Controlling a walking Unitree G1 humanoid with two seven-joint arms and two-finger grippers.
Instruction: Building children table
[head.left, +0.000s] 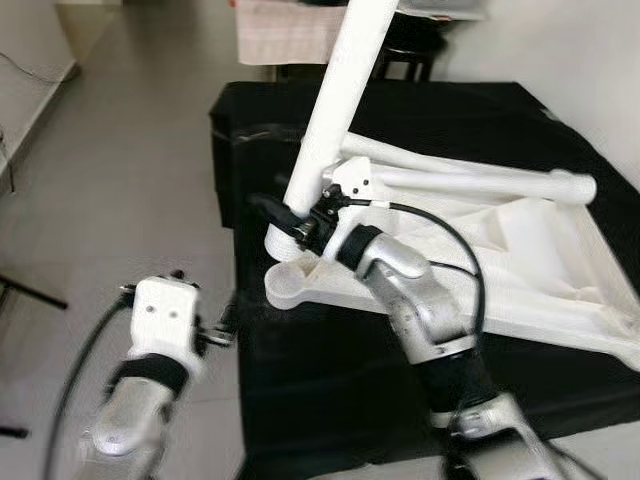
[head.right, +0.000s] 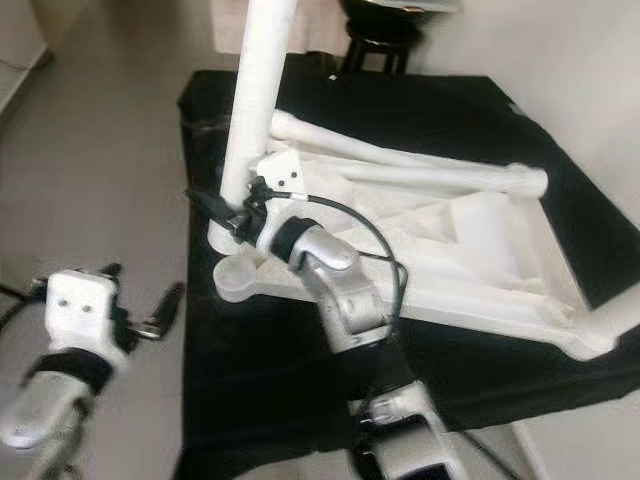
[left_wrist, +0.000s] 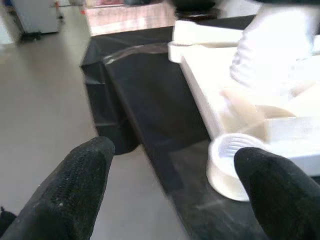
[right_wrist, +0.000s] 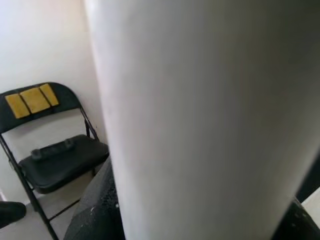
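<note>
The table top (head.left: 560, 270) lies upside down on the covered work surface (head.left: 330, 380), toward its right side. One leg (head.left: 335, 110) is held upright in the air near the table top's near-left corner, tilted slightly away. The empty socket (head.left: 290, 283) sits just in front of that leg's lower end. A second leg (head.left: 470, 180) lies across the far edge of the table top. The right gripper (head.left: 292, 222) is at the upright leg's lower end, fingers around it. The left gripper (head.left: 215, 335) hangs left of the work surface, above the floor (head.left: 110, 180). A folding chair (right_wrist: 50, 150) stands by the wall.
</note>
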